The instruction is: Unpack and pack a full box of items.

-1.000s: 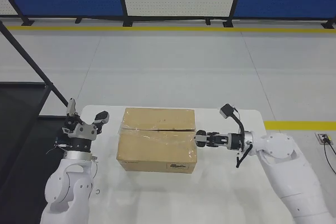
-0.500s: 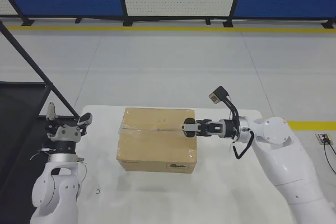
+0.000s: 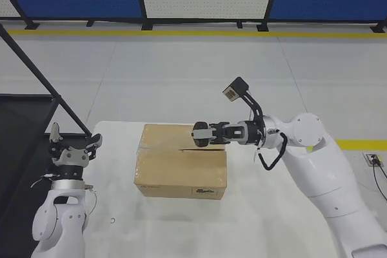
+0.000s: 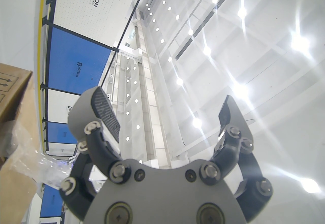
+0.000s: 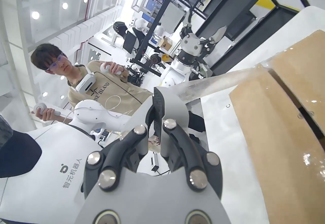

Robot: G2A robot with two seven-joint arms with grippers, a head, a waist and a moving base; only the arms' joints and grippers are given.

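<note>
A black rack (image 3: 13,129) stood past the left edge of a white table (image 3: 258,219).

The left gripper (image 3: 74,137) was just outside the tabletop's left edge, near the far left corner. It pointed up at the ceiling, and its two fingers were spread wide with nothing between them (image 4: 165,108). It was apart from the box.

A brown cardboard box (image 3: 180,164) sat on the far half of the tabletop, with its back side near the far edge and about midway between the left and right edges. Its top flaps were down and met in a seam running left to right. In the left wrist view, one corner of the box (image 4: 15,93) showed beside the gripper, with crinkled clear tape (image 4: 33,161) on its end.

The right gripper (image 3: 198,134) was over the far right part of the box top, at the end of an arm stretched in from the right. In the right wrist view, its fingers were pinched together (image 5: 157,98) on a clear strip (image 5: 215,80) of tape. The strip ran taut from the fingertips to the box (image 5: 279,121), joining it where the seam reached the edge of the box. The flaps there stood slightly apart along the seam. The left gripper (image 5: 200,42) showed farther off in that same view, with its fingers splayed.
</note>
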